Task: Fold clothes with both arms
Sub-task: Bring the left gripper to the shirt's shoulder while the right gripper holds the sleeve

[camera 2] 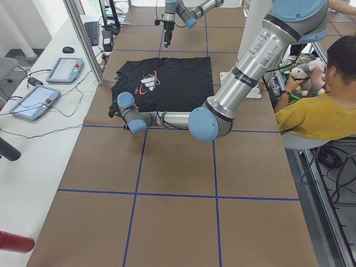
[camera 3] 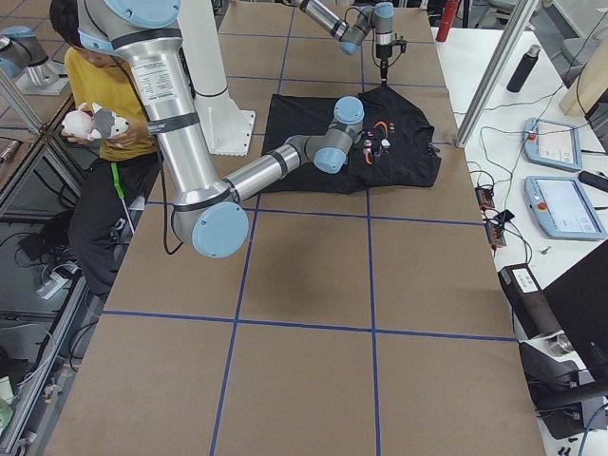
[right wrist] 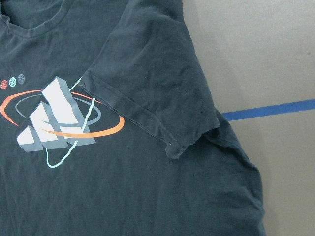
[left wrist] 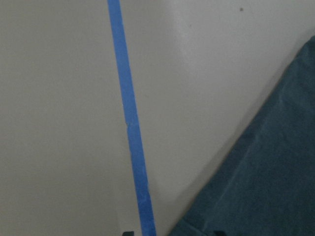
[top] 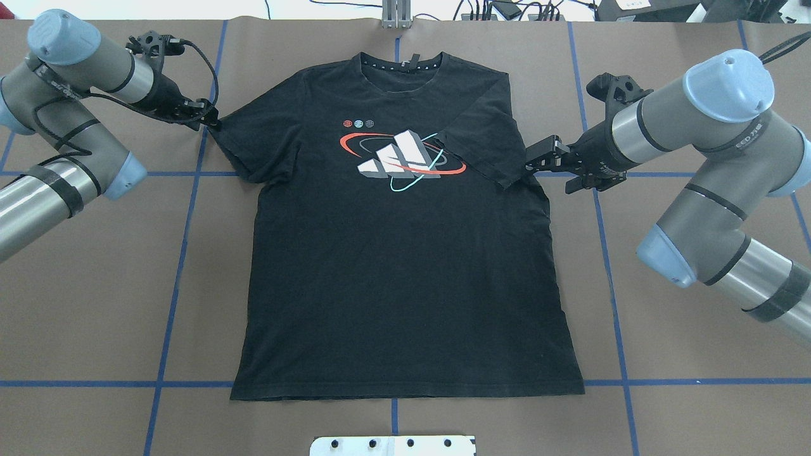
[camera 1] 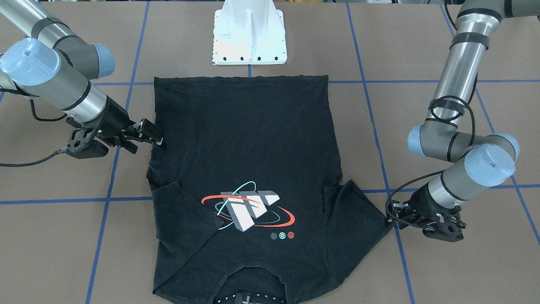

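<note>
The shirt (top: 393, 272) lies flat on the table (top: 95, 285), graphic (top: 399, 155) up, collar at the end far from my base and hem toward me; its right sleeve (top: 481, 149) is folded in over the chest, one corner of the cuff lying on the graphic's edge; its left sleeve (top: 244, 136) is spread out to the side. My left gripper (top: 206, 119) sits low at the tip of that left sleeve; in my left wrist view two dark fingertips show apart at the bottom edge, with a tape line (left wrist: 130, 132) and the sleeve's corner on the table between them, so those jaws stand apart and grip nothing. My right gripper (top: 550, 170) hangs just beside the shirt's right side, by the outer corner of the folded sleeve; its jaws are spread and empty; my right wrist view looks down on the folded sleeve and the graphic.
</note>
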{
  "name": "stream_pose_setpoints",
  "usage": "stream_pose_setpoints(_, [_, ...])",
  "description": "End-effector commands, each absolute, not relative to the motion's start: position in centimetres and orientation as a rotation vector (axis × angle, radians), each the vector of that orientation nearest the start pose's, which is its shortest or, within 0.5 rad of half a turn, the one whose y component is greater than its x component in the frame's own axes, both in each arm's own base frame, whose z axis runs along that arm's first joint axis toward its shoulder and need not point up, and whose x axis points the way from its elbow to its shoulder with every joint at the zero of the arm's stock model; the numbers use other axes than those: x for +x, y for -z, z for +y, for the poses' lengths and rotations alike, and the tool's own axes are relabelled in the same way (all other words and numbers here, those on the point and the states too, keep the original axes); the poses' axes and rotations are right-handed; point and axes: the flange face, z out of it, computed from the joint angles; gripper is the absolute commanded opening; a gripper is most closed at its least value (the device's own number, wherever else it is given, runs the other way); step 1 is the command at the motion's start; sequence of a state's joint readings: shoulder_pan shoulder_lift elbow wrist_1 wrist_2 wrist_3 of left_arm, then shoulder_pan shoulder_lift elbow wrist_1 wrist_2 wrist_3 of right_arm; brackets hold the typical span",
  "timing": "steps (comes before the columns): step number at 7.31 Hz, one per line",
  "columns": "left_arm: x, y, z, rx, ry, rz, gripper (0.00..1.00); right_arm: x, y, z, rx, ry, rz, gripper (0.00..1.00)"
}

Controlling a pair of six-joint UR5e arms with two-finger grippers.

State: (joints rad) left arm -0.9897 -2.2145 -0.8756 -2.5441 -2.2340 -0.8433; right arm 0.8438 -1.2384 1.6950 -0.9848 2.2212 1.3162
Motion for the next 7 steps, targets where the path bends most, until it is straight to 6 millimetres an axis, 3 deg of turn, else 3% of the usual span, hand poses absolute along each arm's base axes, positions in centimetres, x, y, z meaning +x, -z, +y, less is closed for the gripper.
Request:
stream_pose_setpoints(1, [36.3, -49.0, -68.2, 0.273, -0.071, 1.045, 0.19, -35.1, -34.3, -50.4, 0.023, -0.181, -1.162, 1.00])
stream_pose_setpoints(2, [36.3, -49.0, -68.2, 0.274, -0.071, 1.044, 0.00, -35.1, -34.4, -50.5, 0.022, -0.182, -1.161, 1.00])
stream_pose_setpoints(4, [36.2, -48.0, -68.3, 0.283, -0.070, 1.057, 0.00, -35.3, -34.1, -50.4, 0.023, -0.177, -1.165, 1.00])
stream_pose_setpoints(5, [34.9, -46.0, -68.8, 0.297, -0.035, 1.085, 0.00, -35.3, -34.1, -50.4, 0.023, -0.177, -1.165, 1.00])
stream_pose_setpoints(6, [33.9, -42.6, -68.6, 0.323, -0.009, 1.125, 0.00, -35.6, -34.1, -50.3, 0.020, -0.174, -1.163, 1.00])
stream_pose_setpoints(7, [34.4, -39.8, -68.1, 0.311, 0.031, 1.165, 0.00, -35.7, -34.1, -50.3, 0.018, -0.172, -1.166, 1.00])
